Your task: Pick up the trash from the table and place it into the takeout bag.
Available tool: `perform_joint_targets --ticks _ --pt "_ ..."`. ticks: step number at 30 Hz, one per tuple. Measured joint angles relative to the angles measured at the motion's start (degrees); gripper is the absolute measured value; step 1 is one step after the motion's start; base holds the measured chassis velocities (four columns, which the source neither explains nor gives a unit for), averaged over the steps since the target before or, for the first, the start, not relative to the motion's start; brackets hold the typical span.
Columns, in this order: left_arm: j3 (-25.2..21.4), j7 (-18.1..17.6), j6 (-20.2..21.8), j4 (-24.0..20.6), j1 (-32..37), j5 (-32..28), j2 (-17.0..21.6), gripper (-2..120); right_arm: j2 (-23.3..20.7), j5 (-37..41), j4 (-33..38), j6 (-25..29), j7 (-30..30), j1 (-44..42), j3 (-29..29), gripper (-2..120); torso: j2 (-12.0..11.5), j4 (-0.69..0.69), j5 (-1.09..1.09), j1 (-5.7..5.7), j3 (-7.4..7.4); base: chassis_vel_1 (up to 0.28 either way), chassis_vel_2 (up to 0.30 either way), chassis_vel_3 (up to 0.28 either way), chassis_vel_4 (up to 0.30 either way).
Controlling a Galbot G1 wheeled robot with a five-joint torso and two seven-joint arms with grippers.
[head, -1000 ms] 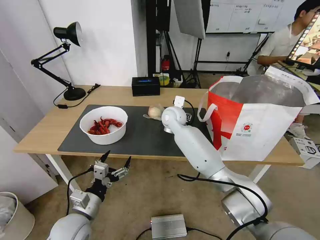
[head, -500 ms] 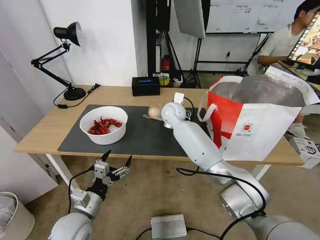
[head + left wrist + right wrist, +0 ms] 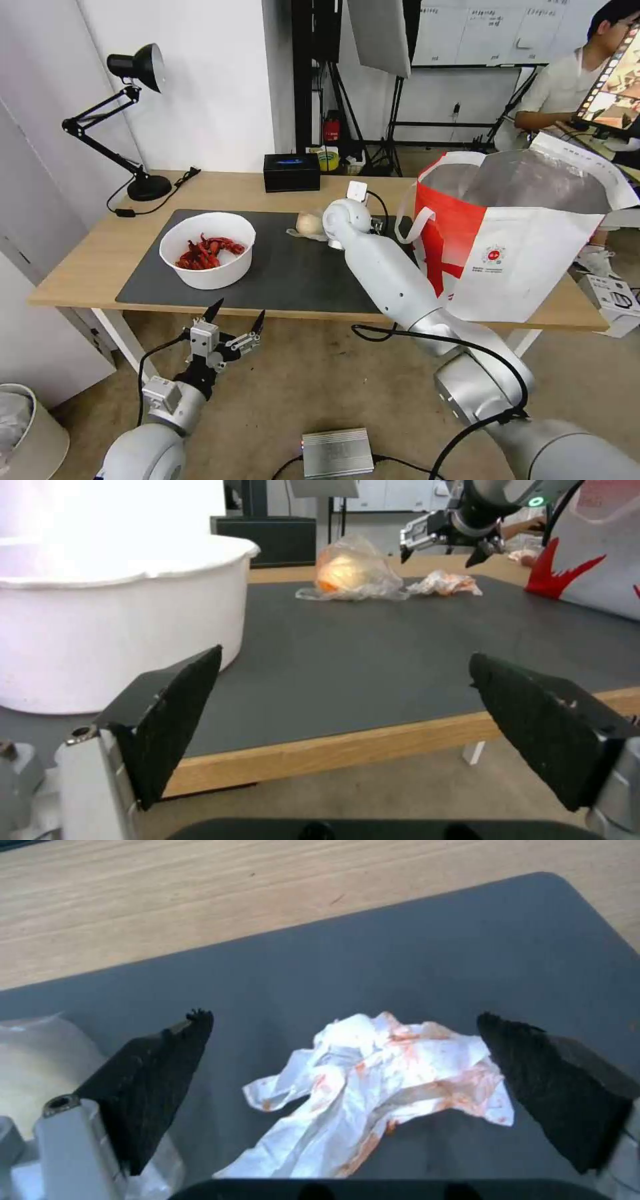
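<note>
— Two black pads of the right gripper (image 3: 343, 1055) stand wide apart, and the crumpled white tissue (image 3: 383, 1085) lies straight below, between them, on the dark grey mat (image 3: 413, 945). Nothing is held yet.

— Which way does it run?

— Its long axis slants across the gap, one stained end toward one pad, the twisted tail toward the wrist. I judge a straight descent would catch its bulk.

— And its neighbours?

— The clear bag with the beige lump (image 3: 309, 224) sits just beside one pad, so a wide closing could snag it. The takeout bag (image 3: 513, 247) stands open on the tabletop (image 3: 87, 257), near on the right arm's side.

— The other arm?

— The left gripper (image 3: 233, 321) hovers just off the tabletop's front edge, a little above its height, jaws apart, empty, well away from the tissue; the white bowl of red shells (image 3: 208, 250) is its nearest piece. The right arm is clearly nearer.

— What differs from a second ago?

— The right arm's wrist has pushed farther back over the mat toward the tissue. The left gripper, bowl and bags lie unchanged.
</note>
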Motion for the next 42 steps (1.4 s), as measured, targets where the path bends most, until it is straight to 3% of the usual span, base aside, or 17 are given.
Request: perform_joint_targets --ticks 42 --pt "0.34 -0.01 -0.10 -0.39 0.54 0.18 -0.76 100 0.01 0.33 -1.19 -1.52 -0.40 -1.40 -0.79 100 0.00 0.00 0.00 0.00 0.00 0.000 0.000 0.000 0.000"
